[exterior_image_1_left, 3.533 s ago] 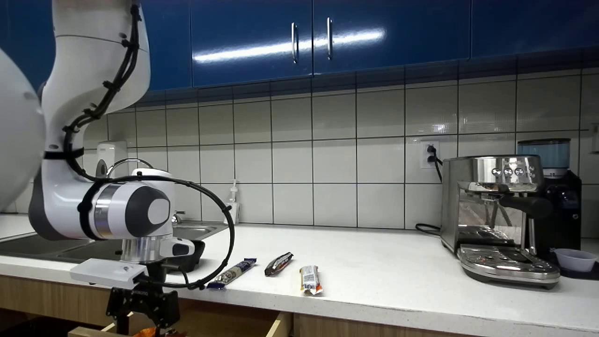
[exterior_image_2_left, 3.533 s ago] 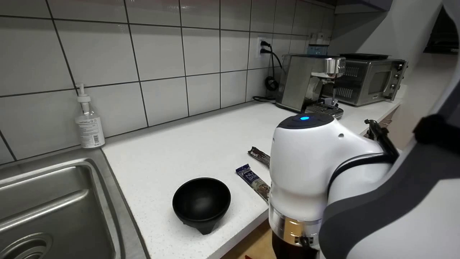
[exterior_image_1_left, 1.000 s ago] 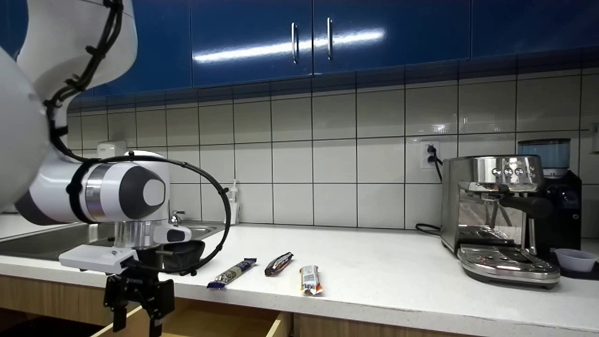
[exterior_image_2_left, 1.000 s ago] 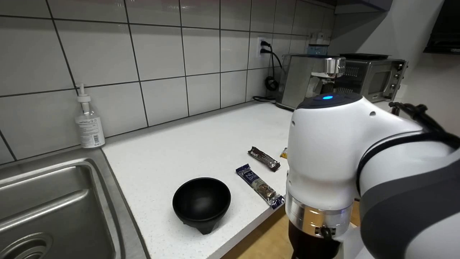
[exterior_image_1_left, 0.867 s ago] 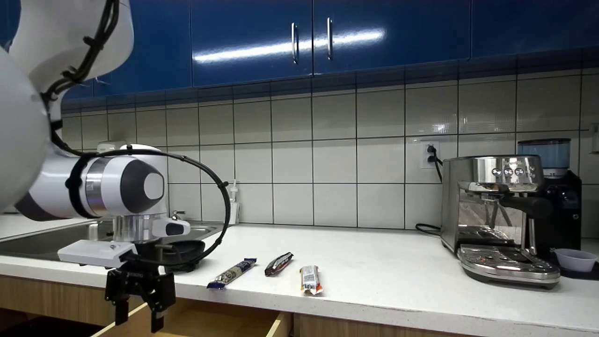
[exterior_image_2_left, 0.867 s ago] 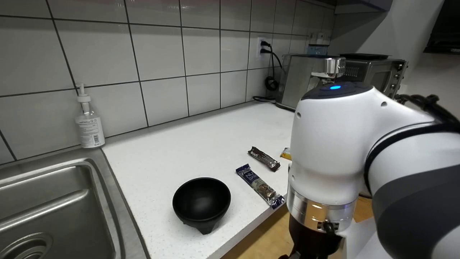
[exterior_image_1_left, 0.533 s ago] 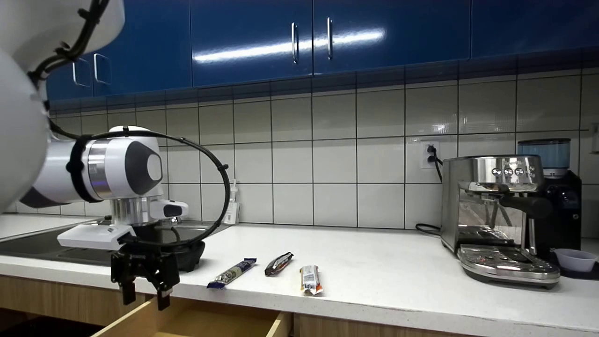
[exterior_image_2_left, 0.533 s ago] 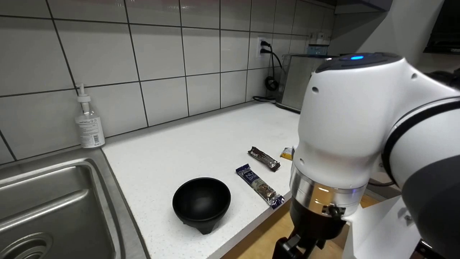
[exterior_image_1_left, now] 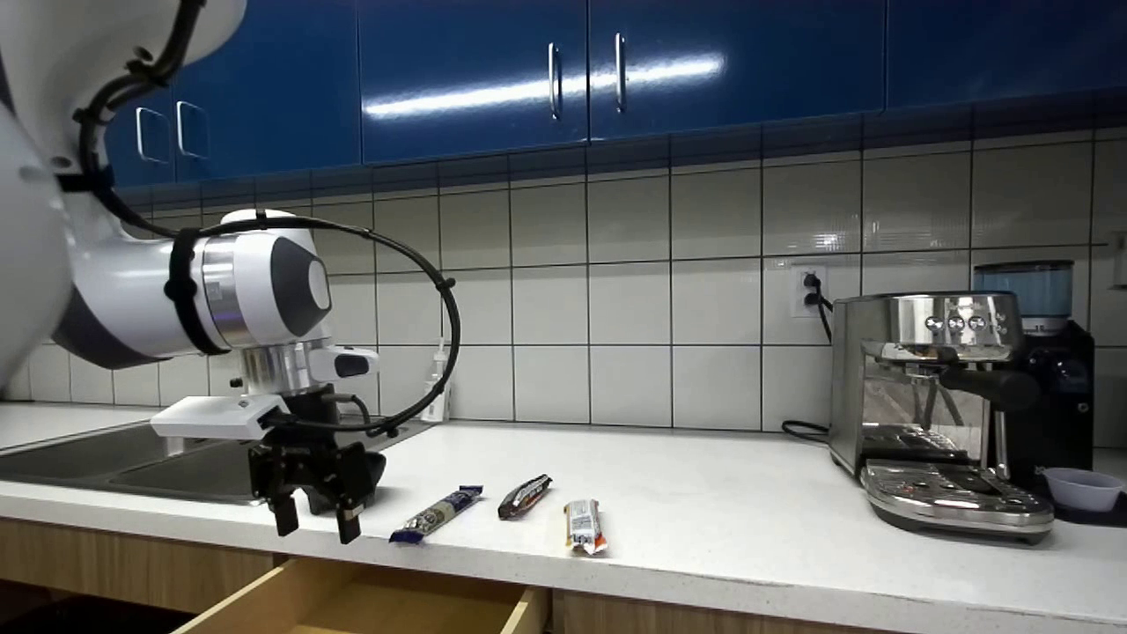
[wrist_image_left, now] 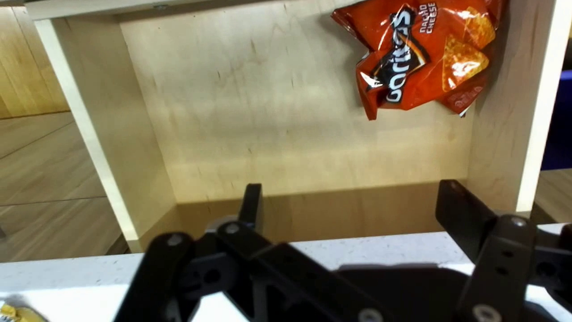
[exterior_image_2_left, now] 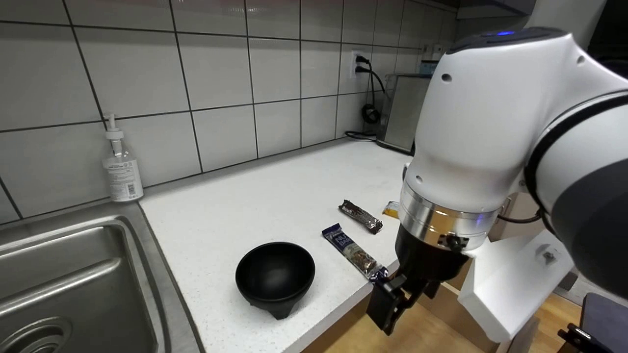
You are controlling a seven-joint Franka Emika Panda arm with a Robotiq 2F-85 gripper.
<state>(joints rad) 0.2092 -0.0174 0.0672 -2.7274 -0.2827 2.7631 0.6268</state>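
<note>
- Wrist view: the jaws are spread well apart above the pulled-out drawer [wrist_image_left: 268, 112], whose near end runs under the tabletop [wrist_image_left: 67, 294]. A red-orange chip bag [wrist_image_left: 424, 58], marked Doritos and Nacho Cheese, lies inside the drawer, up and to the right of the jaws, well clear of them. Part of a yellow wrapper [wrist_image_left: 18, 314] shows to the lower left of the jaws.
- In an exterior view the jaws point down over the drawer, just off the tabletop's edge. A blue-ended bar [exterior_image_2_left: 354, 252] lies on the tabletop, just above and left of them in this view; a dark bar [exterior_image_2_left: 360, 216] lies farther beyond. A black bowl [exterior_image_2_left: 274, 277] stands upright to the left of the jaws, apart from them; farther left are a soap bottle [exterior_image_2_left: 123, 176] and a sink [exterior_image_2_left: 64, 294].
- In an exterior view the jaws hang with a gap between their tips, and the bowl is partly hidden behind them. The blue-ended bar lies to their right, near but apart; past it come the dark bar and a white bar [exterior_image_1_left: 584, 527] with orange at one end. A coffee machine [exterior_image_1_left: 920, 409] stands far to the right of the jaws.
</note>
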